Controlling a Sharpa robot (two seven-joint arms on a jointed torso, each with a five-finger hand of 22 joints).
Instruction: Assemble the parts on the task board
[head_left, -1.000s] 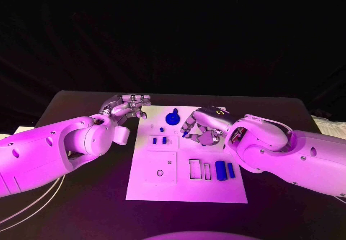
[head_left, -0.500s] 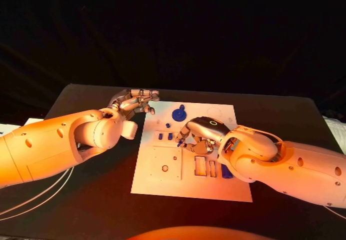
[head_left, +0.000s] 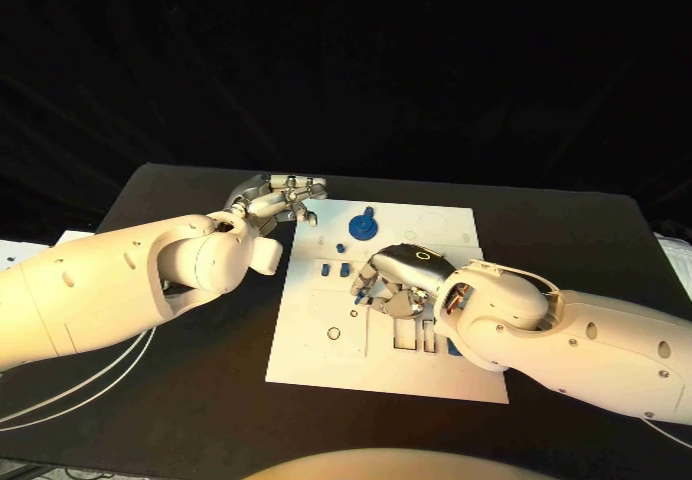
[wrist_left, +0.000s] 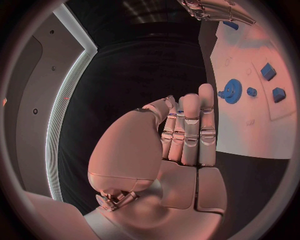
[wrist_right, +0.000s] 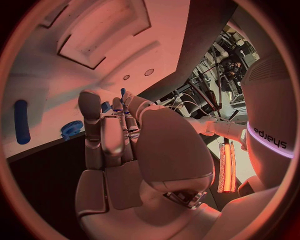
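Task board (head_left: 310, 345) — flat white plate, matt, smooth, looks like plastic, with shallow cut-out recesses. Blue gear (head_left: 362, 227) and small blue parts (head_left: 335, 271) — solid plastic look, slight sheen. Table (head_left: 173, 215) — black, matt, even. Left hand (head_left: 283, 195) and right hand (head_left: 392, 280) — silvery metal-look segments, satin gloss; arm shells smooth glossy white plastic. White cables (head_left: 65, 400) beside the left arm, smooth

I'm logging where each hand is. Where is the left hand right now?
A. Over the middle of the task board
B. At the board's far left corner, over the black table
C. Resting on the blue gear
B: the left hand sits beside the far left corner of the task board, above the black table, apart from the blue gear.
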